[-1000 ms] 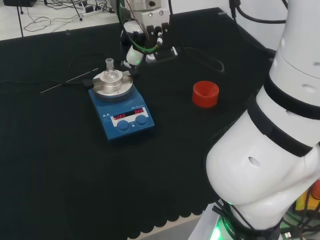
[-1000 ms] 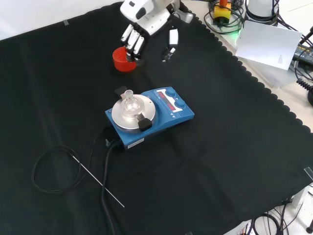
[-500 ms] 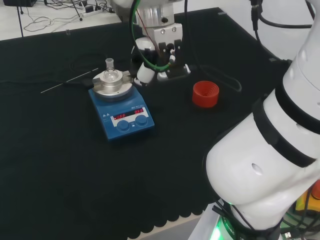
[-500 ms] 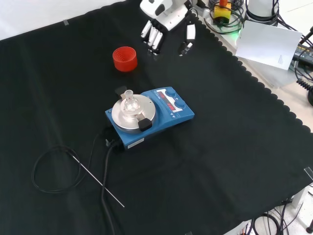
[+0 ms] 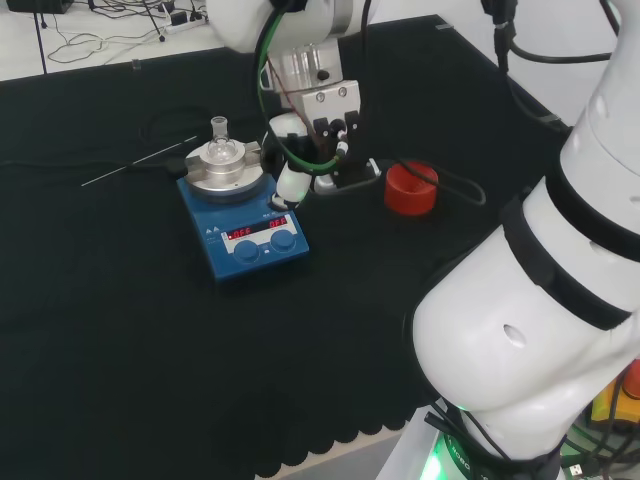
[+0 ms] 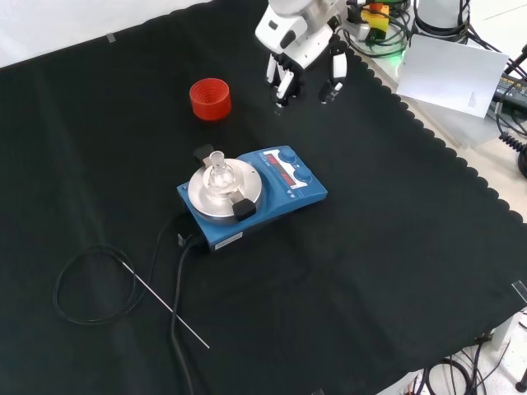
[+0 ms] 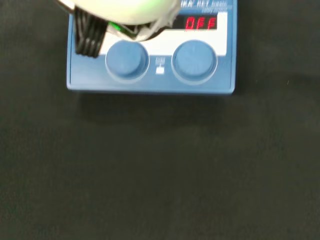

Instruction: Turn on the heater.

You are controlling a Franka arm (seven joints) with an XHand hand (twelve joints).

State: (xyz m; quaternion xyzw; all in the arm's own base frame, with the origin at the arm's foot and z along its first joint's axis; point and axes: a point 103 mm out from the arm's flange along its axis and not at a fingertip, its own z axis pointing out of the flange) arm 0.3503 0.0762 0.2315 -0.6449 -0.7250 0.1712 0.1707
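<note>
Table (image 6: 395, 271) was covered in black cloth with a scalloped edge along the near side in the head view. The arm's white links (image 5: 540, 300) filled the right of the head view. Heater (image 6: 272, 193), a blue hotplate unit, sat near the middle of the cloth in the front view, with a round metal top plate (image 6: 224, 191) and a front panel carrying two blue knobs (image 7: 127, 60) side by side below a red lit display (image 7: 201, 23). A small clear glass flask (image 6: 217, 164) stood upright on the plate, neck up. Hand (image 6: 303, 62) hung above the cloth, apart from the heater, beyond its panel end in the front view; in the head view it sat just right of the plate, with a fingertip low beside the heater's right rear corner, contact not resolvable. Fingers (image 6: 282, 81) pointed down, fairly straight and relaxed, with the thumb set apart from them, nothing held. Red ribbed ring (image 6: 210, 99) stood on the cloth, left of the hand in the front view and well apart from the heater. A black cable (image 6: 90, 288) ran from the heater's back end and looped on the cloth at the front view's lower left, with a thin metal rod (image 6: 165, 300) lying across the cloth beside it
</note>
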